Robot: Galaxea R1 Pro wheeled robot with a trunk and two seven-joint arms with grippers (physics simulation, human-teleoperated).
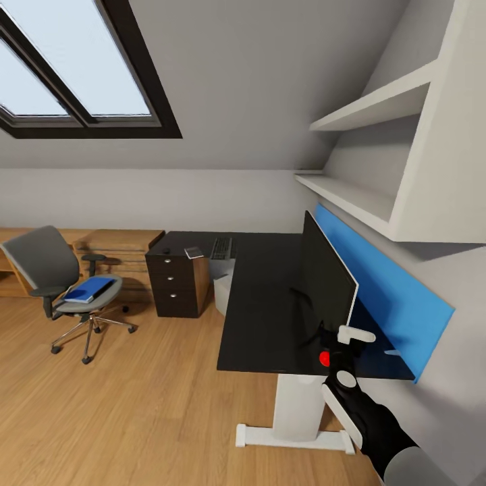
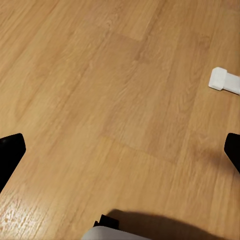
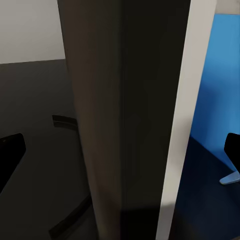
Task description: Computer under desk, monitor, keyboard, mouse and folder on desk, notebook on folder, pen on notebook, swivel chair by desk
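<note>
Monitor point(image 1: 326, 283), a thin black screen with a pale rim, stood upright on the black-topped table point(image 1: 260, 317), edge-on to the head camera and just in front of the long blue wall panel point(image 1: 398, 297). The right hand point(image 1: 347, 344) was raised at the near edge of the screen, beside a red spot; in the right wrist view its two dark fingertips point(image 3: 10, 155) stood wide apart with the monitor's edge point(image 3: 135, 120) between them, and whether they touched the screen could not be told. The left hand point(image 2: 120, 150) hung over bare wood floor point(image 2: 100, 75), fingertips spread and nothing between them, with the end of the table's white foot point(image 2: 223, 80) nearby.

At the far end of the table lay the keyboard point(image 1: 221, 248), and near it, on the dark drawer unit point(image 1: 174, 283), a small pale-edged rectangle, probably the notebook point(image 1: 194, 252). A light grey box, apparently the computer point(image 1: 223, 289), stood under the table beside the drawer unit. The swivel chair point(image 1: 64, 283) stood well apart from the table on the floor, with the blue folder point(image 1: 89, 290) lying on its seat. White shelves point(image 1: 378, 155) hung above the blue panel.
</note>
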